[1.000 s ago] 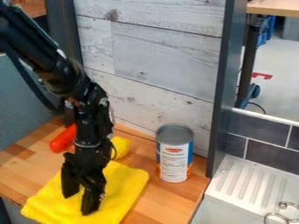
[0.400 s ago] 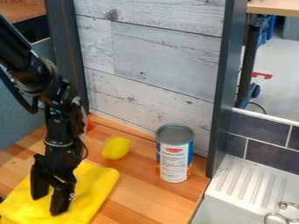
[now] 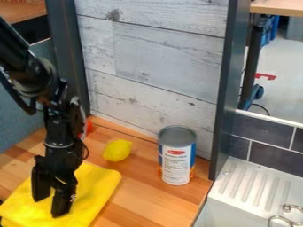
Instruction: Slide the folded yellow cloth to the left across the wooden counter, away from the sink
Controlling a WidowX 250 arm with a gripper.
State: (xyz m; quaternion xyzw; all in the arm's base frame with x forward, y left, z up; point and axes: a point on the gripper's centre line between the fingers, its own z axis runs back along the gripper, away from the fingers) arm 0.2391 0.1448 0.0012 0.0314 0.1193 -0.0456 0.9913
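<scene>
hand [image 3: 49, 207]: spread wide, at yellow cloth [image 3: 96, 188] | can [image 3: 177, 134]: white-blue label [image 3: 175, 167], red emblem [image 3: 176, 152]

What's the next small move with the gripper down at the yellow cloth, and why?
I would probably raise the gripper slightly, straight up. Its jaws stand apart, with their tips low at the yellow cloth, so any sideways motion might drag the cloth along.

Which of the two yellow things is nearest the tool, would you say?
The flat yellow cloth, right beneath the tool; the yellow lemon sits farther back, nearer the can.
</scene>
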